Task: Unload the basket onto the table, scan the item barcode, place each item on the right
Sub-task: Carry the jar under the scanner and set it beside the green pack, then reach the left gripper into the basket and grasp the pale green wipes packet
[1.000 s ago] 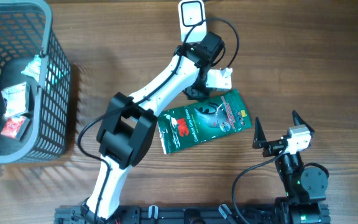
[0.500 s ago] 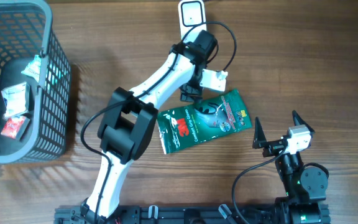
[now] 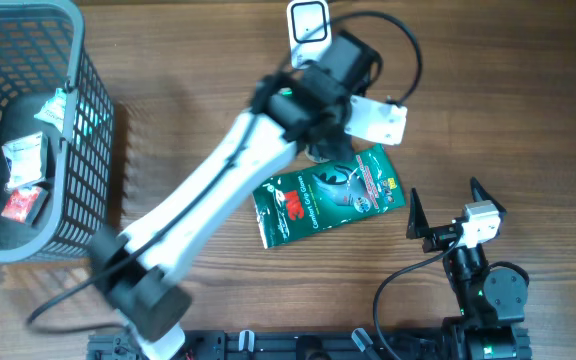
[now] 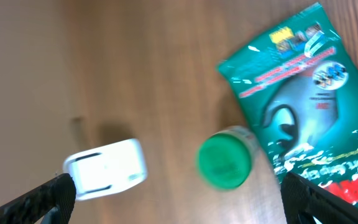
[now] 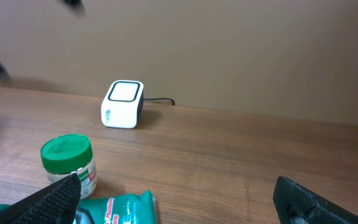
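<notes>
From overhead, your blurred left arm (image 3: 238,170) hides the green-lidded jar (image 4: 224,158), so go by the wrist views. The jar stands upright on the robot's side of the barcode scanner (image 3: 308,20), just beside the green pouch (image 3: 328,195). Its label is too small to read; the pouch reads "3M" and "Comfort Grip". Your left gripper (image 4: 176,186) hangs spread wide above the jar, holding nothing. Your right gripper (image 3: 446,200) is wide and empty, well right of the scanner. Bare table (image 3: 518,100) lies right of the scanner. The basket (image 3: 93,150) sits far to its left, cut off by the frame.
</notes>
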Robot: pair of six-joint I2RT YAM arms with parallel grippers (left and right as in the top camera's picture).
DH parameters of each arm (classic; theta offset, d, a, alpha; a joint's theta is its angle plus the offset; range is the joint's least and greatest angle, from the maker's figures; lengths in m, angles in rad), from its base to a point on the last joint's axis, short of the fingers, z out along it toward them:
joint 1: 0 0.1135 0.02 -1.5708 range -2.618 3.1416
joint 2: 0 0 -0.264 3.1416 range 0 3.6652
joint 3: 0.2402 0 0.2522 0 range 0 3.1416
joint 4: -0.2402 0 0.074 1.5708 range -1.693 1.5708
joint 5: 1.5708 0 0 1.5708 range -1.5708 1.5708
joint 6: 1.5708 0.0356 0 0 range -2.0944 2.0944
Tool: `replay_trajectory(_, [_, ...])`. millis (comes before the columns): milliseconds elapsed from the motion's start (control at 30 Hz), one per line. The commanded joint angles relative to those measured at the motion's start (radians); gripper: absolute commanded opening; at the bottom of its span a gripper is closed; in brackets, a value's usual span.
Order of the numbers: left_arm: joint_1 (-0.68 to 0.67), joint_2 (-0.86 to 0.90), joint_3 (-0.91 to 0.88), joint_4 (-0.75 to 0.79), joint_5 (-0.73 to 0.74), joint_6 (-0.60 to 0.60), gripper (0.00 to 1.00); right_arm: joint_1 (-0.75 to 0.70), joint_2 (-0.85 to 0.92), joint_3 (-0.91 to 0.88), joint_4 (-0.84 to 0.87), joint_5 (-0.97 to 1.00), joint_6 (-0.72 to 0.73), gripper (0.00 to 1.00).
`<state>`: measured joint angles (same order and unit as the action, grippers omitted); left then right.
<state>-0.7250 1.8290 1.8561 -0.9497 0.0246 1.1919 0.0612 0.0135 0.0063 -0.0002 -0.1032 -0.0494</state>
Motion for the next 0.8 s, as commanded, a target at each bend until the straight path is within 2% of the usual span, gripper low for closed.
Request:
replay_trajectory(0, [0.070, -0.137, 0.007, 0.000, -0.053, -0.053, 1.00, 0.003, -0.009, -0.001, 0.003, 0.011, -0.002, 1.00])
replay_trajectory(133, [0.170, -0.256, 0.007, 0.018, -0.125, -0.185, 1.00, 0.003, -0.009, -0.001, 0.003, 0.011, -0.001, 1.00])
replay_trajectory(200, [0.224, -0.302, 0.007, 0.057, -0.211, -0.306, 1.00, 0.003, -0.009, -0.001, 0.003, 0.011, -0.001, 1.00])
replay_trajectory(300, [0.313, -0.343, 0.007, 0.212, -0.450, -0.548, 1.00, 0.003, -0.009, -0.001, 0.003, 0.011, -0.001, 1.00])
replay_trajectory(333, [0.346, -0.352, 0.007, 0.292, -0.563, -0.667, 1.00, 0.003, -0.009, -0.001, 0.003, 0.011, -0.002, 1.00])
replay_trajectory(367, [0.381, -0.360, 0.007, 0.370, -0.701, -0.847, 1.00, 0.003, -0.009, -0.001, 0.003, 0.010, -0.001, 1.00])
replay_trajectory(400, [0.416, -0.370, 0.007, 0.414, -0.847, -1.105, 1.00, 0.003, -0.009, -0.001, 0.003, 0.011, -0.002, 1.00])
replay_trajectory(467, [0.471, -0.388, 0.007, 0.377, -0.963, -1.476, 1.00, 0.003, -0.009, -0.001, 0.003, 0.011, -0.001, 1.00])
replay_trajectory(533, [0.516, -0.400, 0.007, 0.299, -0.972, -1.695, 1.00, 0.003, -0.009, -0.001, 0.003, 0.011, -0.002, 1.00])
replay_trajectory(567, [0.544, -0.408, 0.007, 0.216, -0.960, -1.772, 1.00, 0.003, -0.009, -0.001, 0.003, 0.011, -0.001, 1.00])
replay_trajectory(633, [0.580, -0.410, 0.007, 0.155, -0.952, -1.836, 1.00, 0.003, -0.009, -0.001, 0.003, 0.011, -0.001, 1.00])
replay_trajectory(700, [0.640, -0.409, 0.006, 0.069, -0.930, -1.855, 1.00, 0.003, -0.009, -0.001, 0.003, 0.011, -0.001, 1.00])
replay_trajectory(767, [0.694, -0.398, 0.006, 0.051, -0.910, -1.859, 1.00, 0.003, -0.009, -0.001, 0.003, 0.011, -0.002, 1.00])
